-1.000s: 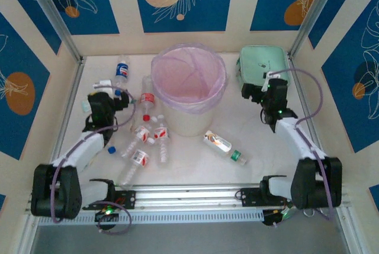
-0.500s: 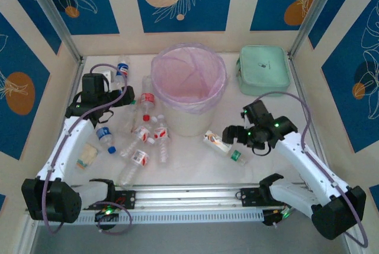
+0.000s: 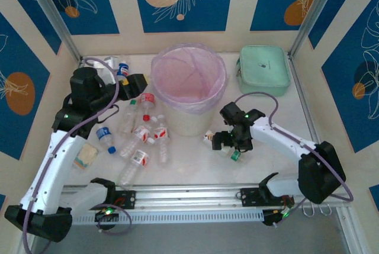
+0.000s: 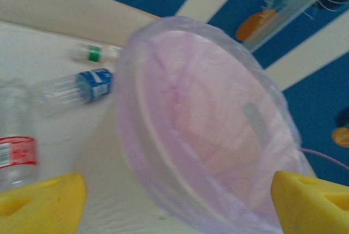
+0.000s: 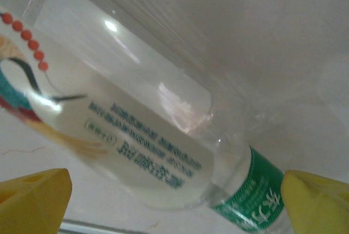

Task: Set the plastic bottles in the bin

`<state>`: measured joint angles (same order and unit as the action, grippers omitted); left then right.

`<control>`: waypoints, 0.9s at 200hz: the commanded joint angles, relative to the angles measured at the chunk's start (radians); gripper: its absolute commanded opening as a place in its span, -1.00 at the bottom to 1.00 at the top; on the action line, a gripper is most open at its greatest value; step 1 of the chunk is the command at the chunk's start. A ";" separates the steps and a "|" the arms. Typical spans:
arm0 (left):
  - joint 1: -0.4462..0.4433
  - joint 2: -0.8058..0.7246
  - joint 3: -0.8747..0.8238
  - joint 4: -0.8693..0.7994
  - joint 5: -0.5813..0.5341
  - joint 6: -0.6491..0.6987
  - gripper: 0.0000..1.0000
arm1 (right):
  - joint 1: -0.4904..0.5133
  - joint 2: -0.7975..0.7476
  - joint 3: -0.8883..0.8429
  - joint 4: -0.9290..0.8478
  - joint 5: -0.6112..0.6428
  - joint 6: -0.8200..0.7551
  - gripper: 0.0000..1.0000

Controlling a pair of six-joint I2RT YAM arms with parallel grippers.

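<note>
The green-capped bottle [image 5: 136, 136] (on the surface [image 3: 266, 165], five o'clock of the bin [image 3: 183, 121]) is straddled by the wide-open, empty right pincer [image 3: 228, 141] and could be squirted away if pinched near its neck.

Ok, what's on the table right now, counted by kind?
Plastic bottles: at least 8, all lying on the table; the left arm may hide more
Bin: 1
Mint green case: 1
Pale packet: 1
Total: at least 11
</note>
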<state>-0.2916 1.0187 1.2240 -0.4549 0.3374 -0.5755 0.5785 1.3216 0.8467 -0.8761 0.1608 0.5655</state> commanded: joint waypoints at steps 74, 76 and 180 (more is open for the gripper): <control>-0.161 0.205 0.046 0.084 -0.164 -0.032 0.56 | -0.011 0.093 -0.031 0.190 -0.067 -0.035 0.88; -0.162 0.208 0.046 0.083 -0.166 -0.032 0.55 | -0.011 0.090 -0.034 0.191 -0.067 -0.033 0.86; -0.161 0.254 0.023 0.102 -0.201 -0.006 0.49 | -0.118 -0.164 -0.018 -0.017 -0.057 0.044 -0.10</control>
<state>-0.4446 1.2526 1.2491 -0.3771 0.1543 -0.6025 0.5137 1.2648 0.7883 -0.7712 0.1043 0.5858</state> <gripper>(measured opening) 0.748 0.504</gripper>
